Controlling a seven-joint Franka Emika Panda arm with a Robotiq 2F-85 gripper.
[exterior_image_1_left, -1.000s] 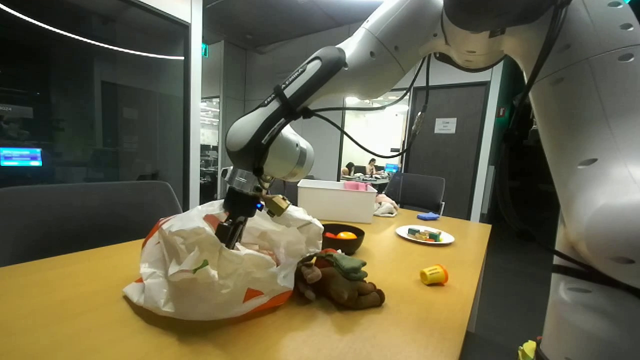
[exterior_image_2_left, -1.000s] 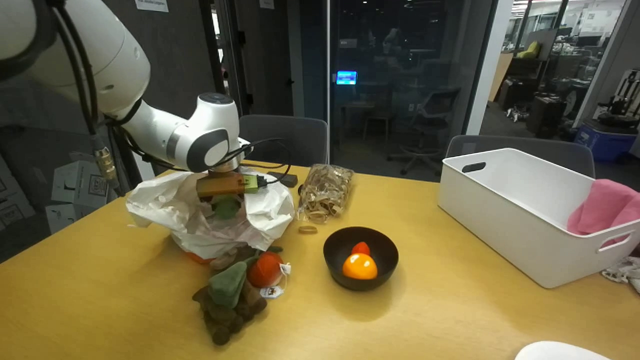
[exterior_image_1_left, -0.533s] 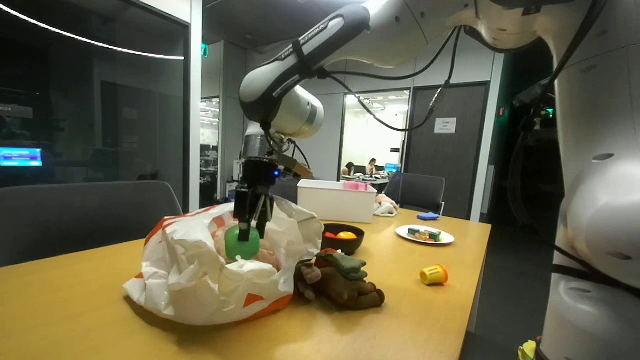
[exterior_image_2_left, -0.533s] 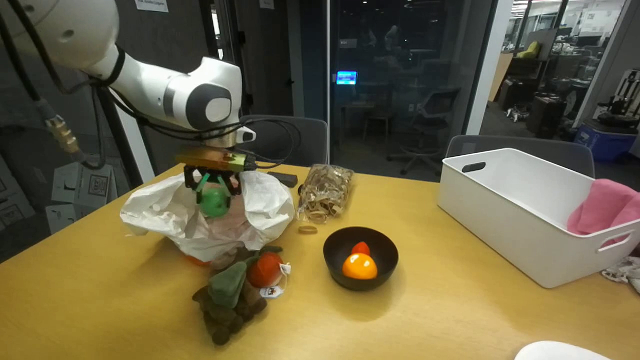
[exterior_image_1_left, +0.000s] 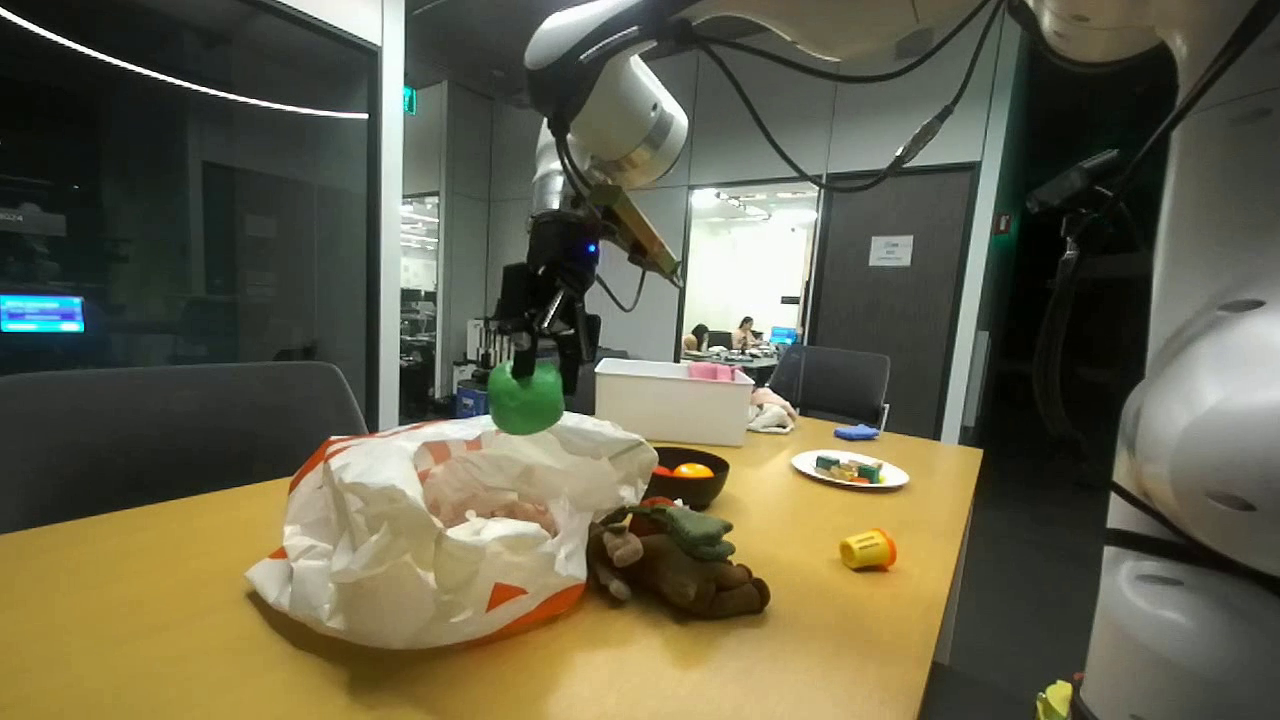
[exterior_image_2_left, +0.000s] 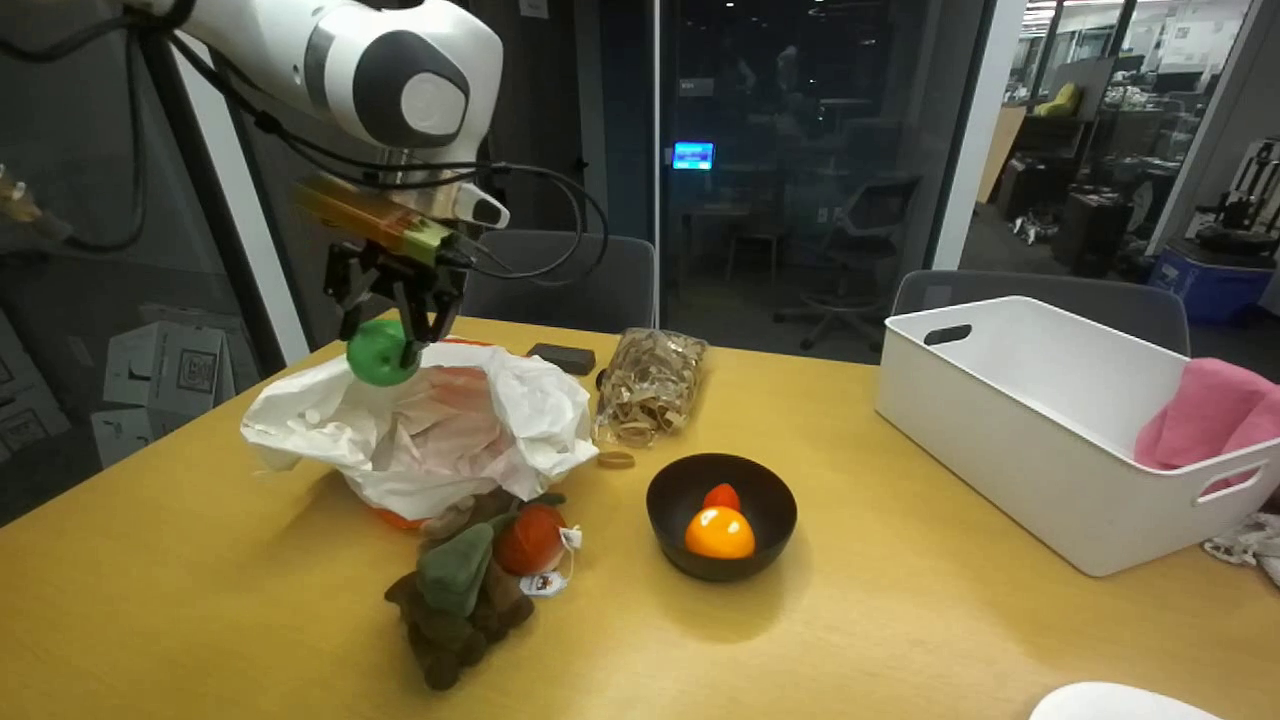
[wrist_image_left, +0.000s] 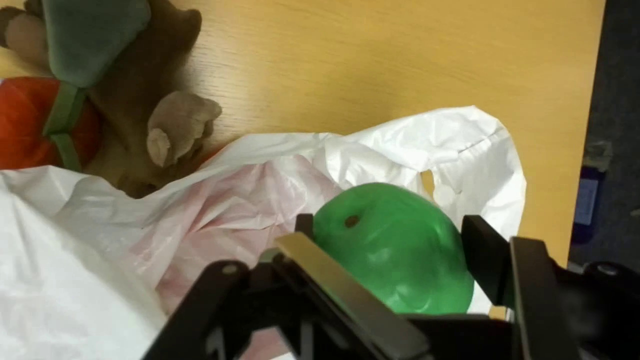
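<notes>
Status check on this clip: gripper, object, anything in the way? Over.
Gripper closed on green round object. Object aloft, over crumpled white bag. Possible snag: bag close below; brown plush toy beside it.

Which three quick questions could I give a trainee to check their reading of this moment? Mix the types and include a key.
1. Identify: what is the gripper holding?
2. True or false: the plush toy lies on the table, outside the white bag.
3. Count: in an exterior view, how many items show inside the black bowl?

Key
1. A green round object.
2. True.
3. Two: a red item and an orange item.
</notes>
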